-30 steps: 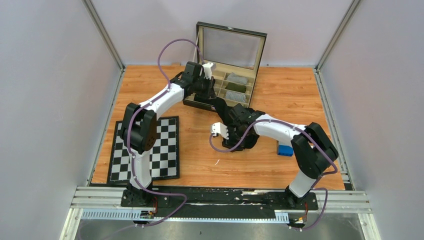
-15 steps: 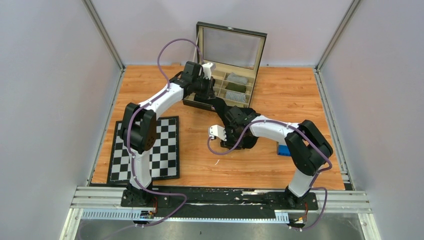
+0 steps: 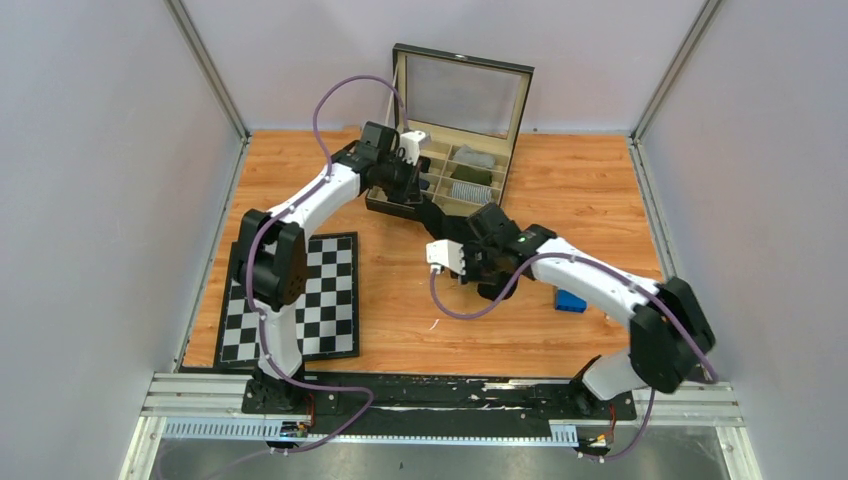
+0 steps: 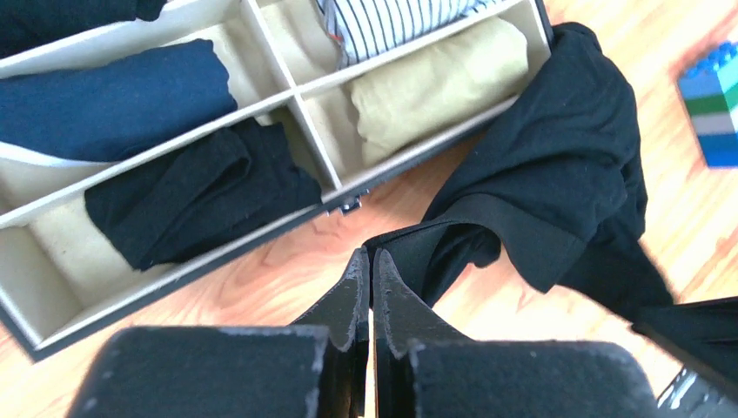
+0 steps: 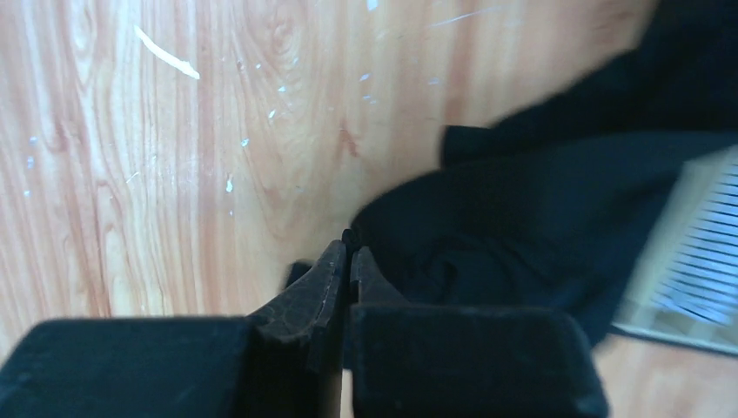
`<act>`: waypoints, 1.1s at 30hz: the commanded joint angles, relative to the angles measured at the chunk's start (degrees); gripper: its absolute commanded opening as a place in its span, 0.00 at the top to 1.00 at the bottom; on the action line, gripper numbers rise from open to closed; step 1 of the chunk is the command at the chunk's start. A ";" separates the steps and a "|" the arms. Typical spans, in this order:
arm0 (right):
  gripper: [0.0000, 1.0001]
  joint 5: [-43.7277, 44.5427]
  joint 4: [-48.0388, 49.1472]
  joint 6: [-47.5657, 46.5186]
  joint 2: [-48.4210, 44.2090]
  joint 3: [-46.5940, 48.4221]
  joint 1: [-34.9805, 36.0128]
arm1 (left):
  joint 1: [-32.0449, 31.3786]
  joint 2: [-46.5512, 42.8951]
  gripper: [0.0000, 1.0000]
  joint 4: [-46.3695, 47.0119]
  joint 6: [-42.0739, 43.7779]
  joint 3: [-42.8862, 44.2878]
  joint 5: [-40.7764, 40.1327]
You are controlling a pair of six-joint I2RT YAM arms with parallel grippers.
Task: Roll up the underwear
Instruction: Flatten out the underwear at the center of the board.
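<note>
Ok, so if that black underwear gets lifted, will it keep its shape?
Probably not: the underwear lies crumpled in soft folds, so it should droop and hang limp. It looks thin, so likely light. On the table, a push would probably bunch it rather than slide it whole.

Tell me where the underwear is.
In the top view, the underwear is mid-table, bunched beside the front edge of the open box, left of the blue block.
</note>
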 commanded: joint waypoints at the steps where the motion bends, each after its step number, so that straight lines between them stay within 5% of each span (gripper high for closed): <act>1: 1.00 -2.09 -6.80 -1.89 -8.91 7.50 -2.92 | 0.57 -9.57 1.00 -6.71 14.06 2.96 3.72; 12: 1.00 -6.17 -5.99 19.53 -23.41 15.25 -9.93 | 0.57 -23.97 1.00 -17.73 13.40 4.25 6.81; 19: 1.00 -8.90 -3.78 27.71 -39.83 9.35 -9.82 | 0.57 -33.75 1.00 -29.37 15.75 2.81 10.11; 28: 1.00 -20.03 -14.34 39.62 -44.65 7.45 -10.26 | 0.57 -51.62 1.00 -32.81 9.59 -19.34 25.65; 33: 1.00 -27.86 -11.87 48.02 -49.90 0.03 -17.63 | 1.66 -57.59 1.00 -30.30 2.87 -32.11 29.03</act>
